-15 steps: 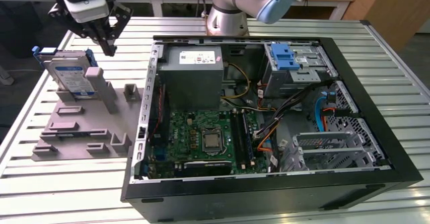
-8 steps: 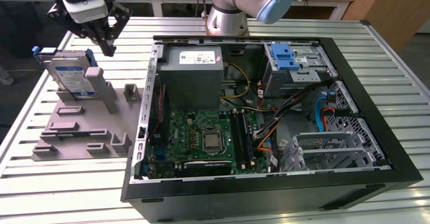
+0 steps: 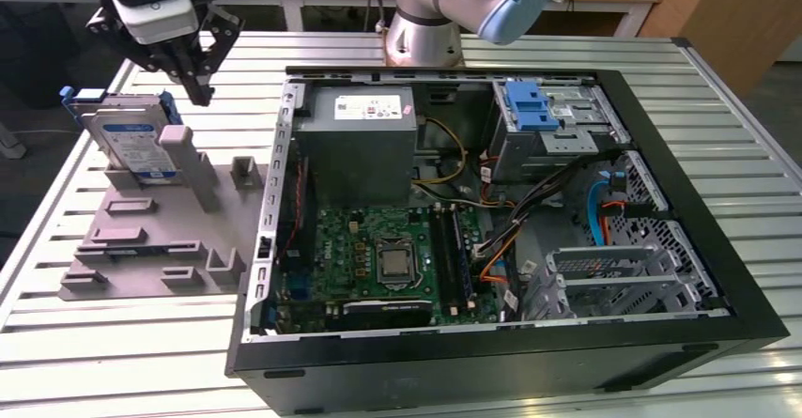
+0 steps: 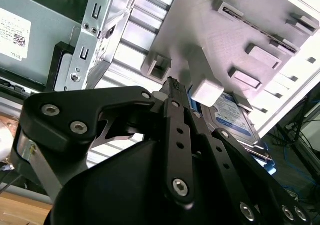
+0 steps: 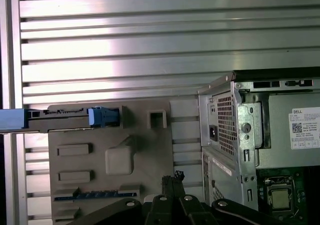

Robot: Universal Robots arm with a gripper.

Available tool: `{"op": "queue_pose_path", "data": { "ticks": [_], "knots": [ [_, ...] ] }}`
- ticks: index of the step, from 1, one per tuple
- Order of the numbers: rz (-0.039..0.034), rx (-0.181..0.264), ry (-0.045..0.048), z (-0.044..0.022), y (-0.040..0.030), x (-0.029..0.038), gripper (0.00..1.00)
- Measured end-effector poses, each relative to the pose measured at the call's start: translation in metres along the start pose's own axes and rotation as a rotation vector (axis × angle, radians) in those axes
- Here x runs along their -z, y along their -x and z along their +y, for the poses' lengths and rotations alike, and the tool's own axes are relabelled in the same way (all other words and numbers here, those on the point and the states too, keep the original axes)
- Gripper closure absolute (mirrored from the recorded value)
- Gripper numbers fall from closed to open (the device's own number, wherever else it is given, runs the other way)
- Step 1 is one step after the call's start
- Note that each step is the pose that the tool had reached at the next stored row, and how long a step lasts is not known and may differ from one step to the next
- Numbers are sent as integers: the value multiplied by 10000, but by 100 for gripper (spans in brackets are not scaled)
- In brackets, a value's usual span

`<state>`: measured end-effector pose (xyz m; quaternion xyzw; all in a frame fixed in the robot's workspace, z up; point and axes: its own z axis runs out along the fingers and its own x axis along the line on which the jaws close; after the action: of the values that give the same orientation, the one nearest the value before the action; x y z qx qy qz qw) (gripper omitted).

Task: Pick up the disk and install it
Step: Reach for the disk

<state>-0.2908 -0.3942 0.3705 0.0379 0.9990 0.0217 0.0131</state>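
The disk (image 3: 135, 141) stands on edge in a grey holder plate (image 3: 150, 249) at the exterior view's left, its blue-and-white label facing out and blue carrier frame around it. In the first wrist view the disk (image 5: 65, 118) appears edge-on with blue frame ends. My gripper (image 3: 198, 91) hangs a little above the disk's top right corner, apart from it. Its fingertips (image 5: 172, 178) are pressed together with nothing between them. In the second wrist view the gripper (image 4: 173, 86) points toward the holder plate, with the disk (image 4: 235, 116) beside it.
An open black computer case (image 3: 701, 202) lies on the slatted metal table (image 3: 739, 80), just right of the holder. Inside are a grey power supply box (image 3: 363, 141), a motherboard (image 3: 376, 258), a drive bay with a blue latch (image 3: 532, 108) and a metal cage (image 3: 614, 272). The arm's base (image 3: 426, 33) stands behind.
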Motion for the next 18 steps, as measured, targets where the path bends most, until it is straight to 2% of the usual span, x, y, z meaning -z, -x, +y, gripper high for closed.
{"op": "queue_pose_path", "data": {
  "ticks": [5, 12, 18],
  "knots": [
    [1, 2, 0, 20, -48, -3, 89],
    [2, 0, -1, 100, -252, -9, 89],
    [2, 1, 0, 116, -357, -19, 89]
  ]
}}
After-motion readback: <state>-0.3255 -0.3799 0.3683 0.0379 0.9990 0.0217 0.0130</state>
